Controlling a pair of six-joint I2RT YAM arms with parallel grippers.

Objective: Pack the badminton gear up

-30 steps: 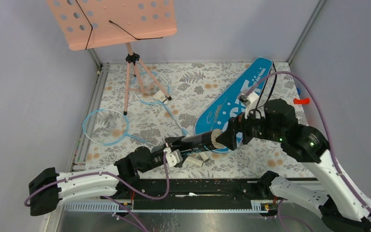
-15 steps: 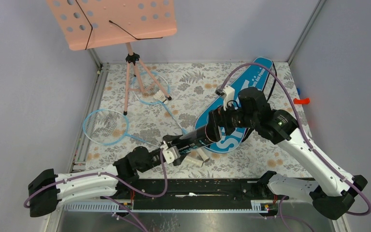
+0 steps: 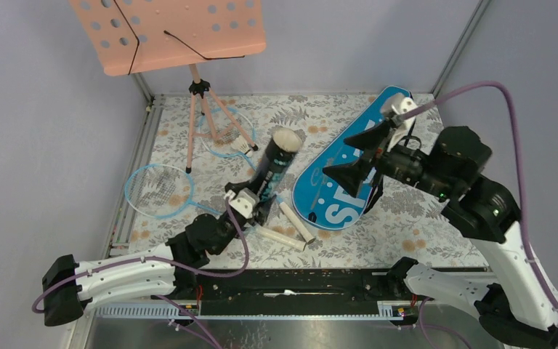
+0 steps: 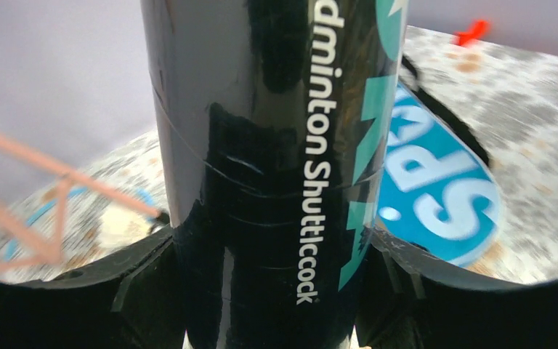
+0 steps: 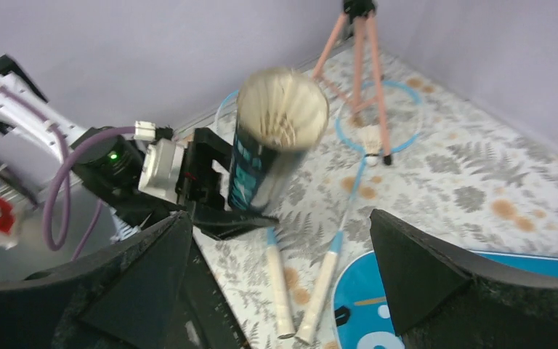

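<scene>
Left fingers (image 3: pixel 253 206) clamp the tube (image 3: pixel 272 167) low beside the blue bag (image 3: pixel 334 196), right fingers (image 3: pixel 356 155) spread wide — tilted, open-topped, it may spill.

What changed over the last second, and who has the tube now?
The right gripper moved away from the tube and pulled back over the blue bag, jaws open. The left gripper, still clamped on the tube's lower end, swung it from lying rightward to tilted up, its feather-filled mouth pointing away. The rackets, loose shuttlecock and music stand stayed put.
</scene>
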